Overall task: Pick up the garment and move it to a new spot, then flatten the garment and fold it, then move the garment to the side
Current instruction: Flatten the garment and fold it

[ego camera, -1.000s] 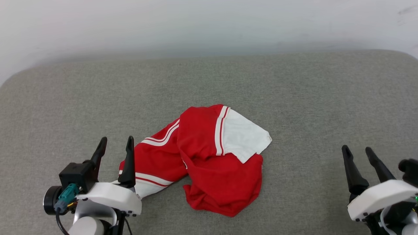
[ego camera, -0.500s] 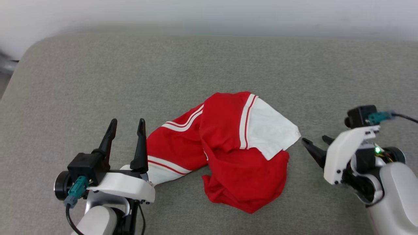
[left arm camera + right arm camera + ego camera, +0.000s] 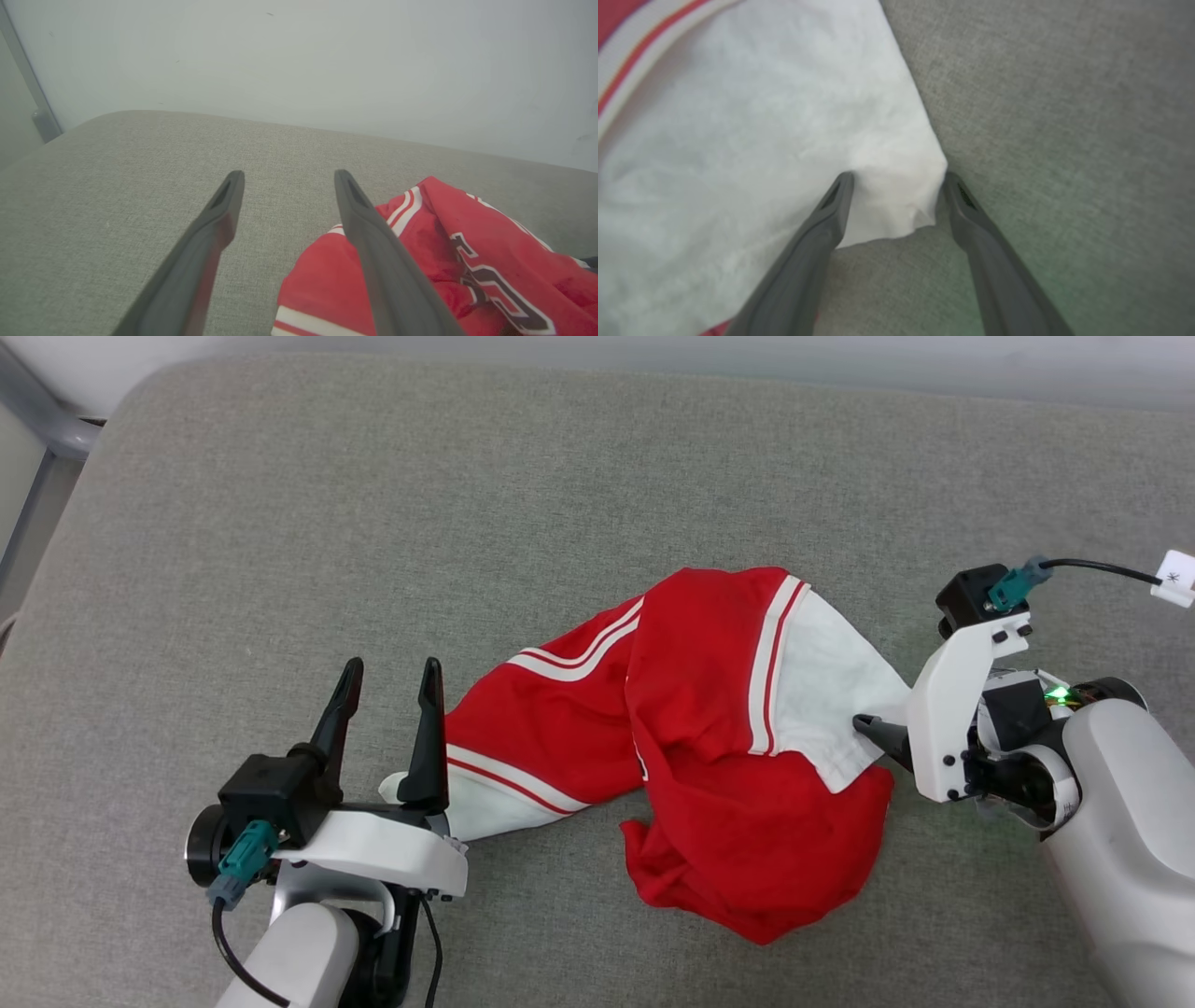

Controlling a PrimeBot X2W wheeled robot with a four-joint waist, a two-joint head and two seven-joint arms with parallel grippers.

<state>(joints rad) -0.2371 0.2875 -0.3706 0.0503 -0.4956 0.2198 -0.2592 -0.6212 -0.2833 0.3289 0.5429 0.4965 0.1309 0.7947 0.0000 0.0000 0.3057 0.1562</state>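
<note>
The garment [image 3: 709, 747] lies crumpled on the grey padded surface [image 3: 373, 523]: red body, a white sleeve [image 3: 831, 691] with striped trim on its right side. My left gripper [image 3: 390, 667] stands open just left of the garment, near a second white sleeve end [image 3: 476, 807]. In the left wrist view the left gripper [image 3: 288, 175] holds nothing; the garment [image 3: 439, 224] with black lettering [image 3: 490, 275] lies to its right. My right gripper [image 3: 873, 726] points left at the sleeve. In the right wrist view the right gripper [image 3: 896, 179] is open, its fingers straddling the sleeve's corner [image 3: 896, 205].
A grey metal frame [image 3: 37, 420] runs past the surface's far left corner. A pale wall [image 3: 299, 56] rises behind the far edge. The right arm's cable and white tag [image 3: 1174, 579] hang at the right.
The head camera has shifted, so the whole picture moved. My right gripper swung from pointing up at the lower right to pointing left, reaching the white sleeve's corner. The left gripper stays open.
</note>
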